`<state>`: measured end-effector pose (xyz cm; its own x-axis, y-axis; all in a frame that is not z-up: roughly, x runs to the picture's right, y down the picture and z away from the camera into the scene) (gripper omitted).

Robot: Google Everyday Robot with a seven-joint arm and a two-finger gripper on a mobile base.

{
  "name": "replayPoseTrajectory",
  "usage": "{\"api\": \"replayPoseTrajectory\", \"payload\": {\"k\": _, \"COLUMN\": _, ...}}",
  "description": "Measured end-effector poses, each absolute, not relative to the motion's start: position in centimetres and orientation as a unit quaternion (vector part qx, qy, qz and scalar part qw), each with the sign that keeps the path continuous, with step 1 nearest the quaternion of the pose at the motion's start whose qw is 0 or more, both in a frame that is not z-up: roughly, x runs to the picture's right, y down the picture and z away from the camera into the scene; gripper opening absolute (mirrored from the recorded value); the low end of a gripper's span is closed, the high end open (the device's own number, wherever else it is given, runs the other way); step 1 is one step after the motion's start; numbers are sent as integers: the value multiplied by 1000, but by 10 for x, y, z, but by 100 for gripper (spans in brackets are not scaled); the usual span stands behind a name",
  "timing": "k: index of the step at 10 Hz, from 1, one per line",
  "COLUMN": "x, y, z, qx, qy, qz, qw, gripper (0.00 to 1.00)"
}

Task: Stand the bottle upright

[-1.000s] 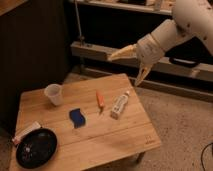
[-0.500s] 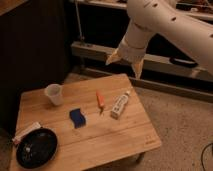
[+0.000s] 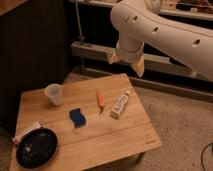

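The bottle point(image 3: 120, 105) is a small white one with a narrow cap and a pale label. It lies on its side on the right part of the wooden table point(image 3: 105, 145), cap pointing to the far right. My gripper point(image 3: 127, 62) hangs from the large white arm above the table's far edge, well above and slightly behind the bottle. Its two beige fingers point(image 3: 139, 65) stand apart, open, with nothing between them.
An orange stick point(image 3: 100, 99) lies just left of the bottle, and a blue sponge point(image 3: 77, 117) lies further left. A white cup point(image 3: 54, 94) stands at the far left. A black pan point(image 3: 36, 148) and a white-and-red tube point(image 3: 26, 132) sit at the near left corner.
The arm has turned the gripper at the wrist, moving it only a little near the table's far edge. The objects on the table have not moved.
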<state>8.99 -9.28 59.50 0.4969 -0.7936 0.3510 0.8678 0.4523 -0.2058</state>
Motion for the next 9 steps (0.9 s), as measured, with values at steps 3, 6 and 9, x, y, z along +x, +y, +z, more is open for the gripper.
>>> {"api": "replayPoseTrajectory", "payload": {"k": 3, "x": 102, "y": -77, "z": 631, "qx": -202, "qy": -164, "qz": -468, "qw": 845, "gripper": 80}}
{"api": "replayPoseTrajectory", "payload": {"k": 6, "x": 127, "y": -58, "z": 661, "qx": -215, "qy": -159, "qz": -461, "qw": 846, "gripper": 80}}
{"api": "replayPoseTrajectory", "payload": {"k": 9, "x": 156, "y": -32, "z": 684, "qx": -220, "qy": -157, "qz": -439, "qw": 857, "gripper": 80}}
